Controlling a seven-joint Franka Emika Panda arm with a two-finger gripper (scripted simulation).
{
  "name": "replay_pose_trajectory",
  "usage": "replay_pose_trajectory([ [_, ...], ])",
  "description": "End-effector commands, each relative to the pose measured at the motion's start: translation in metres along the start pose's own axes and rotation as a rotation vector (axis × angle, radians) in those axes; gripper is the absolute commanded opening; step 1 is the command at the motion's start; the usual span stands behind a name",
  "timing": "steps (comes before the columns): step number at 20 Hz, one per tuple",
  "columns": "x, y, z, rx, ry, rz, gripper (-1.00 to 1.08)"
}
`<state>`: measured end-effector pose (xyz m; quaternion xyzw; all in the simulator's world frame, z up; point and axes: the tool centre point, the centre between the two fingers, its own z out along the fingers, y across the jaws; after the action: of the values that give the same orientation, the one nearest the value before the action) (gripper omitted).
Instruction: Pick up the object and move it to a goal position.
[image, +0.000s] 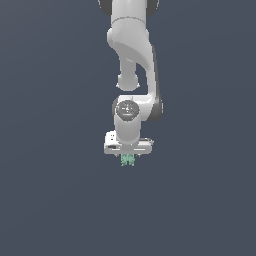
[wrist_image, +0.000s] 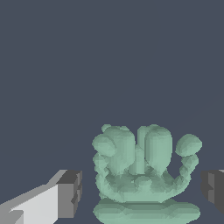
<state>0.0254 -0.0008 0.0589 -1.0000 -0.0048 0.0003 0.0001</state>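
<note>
With the gripper spread open and both fingers standing clear beside the mint-green figure, centre the figure between them, then close gently.

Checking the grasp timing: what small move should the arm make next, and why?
Probably close the end effector. The mint-green figure sits between its two fingers, and a gap shows on both sides, so nothing grips it yet.

arm base beyond the exterior frame, object tiny there, fingers cropped in the wrist view
</note>
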Motion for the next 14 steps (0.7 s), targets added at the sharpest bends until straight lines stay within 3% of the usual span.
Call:
replay_pose_trajectory([
  [1,-0.0001,0.0001,0.0114,0.000,0.000,0.000,1.00],
  [6,0.0012,0.0002,0.0180,0.000,0.000,0.000,1.00],
  [7,0.0012,0.0002,0.0180,0.000,0.000,0.000,-1.00],
  [14,0.0012,0.0002,0.0180,0.000,0.000,0.000,-1.00],
])
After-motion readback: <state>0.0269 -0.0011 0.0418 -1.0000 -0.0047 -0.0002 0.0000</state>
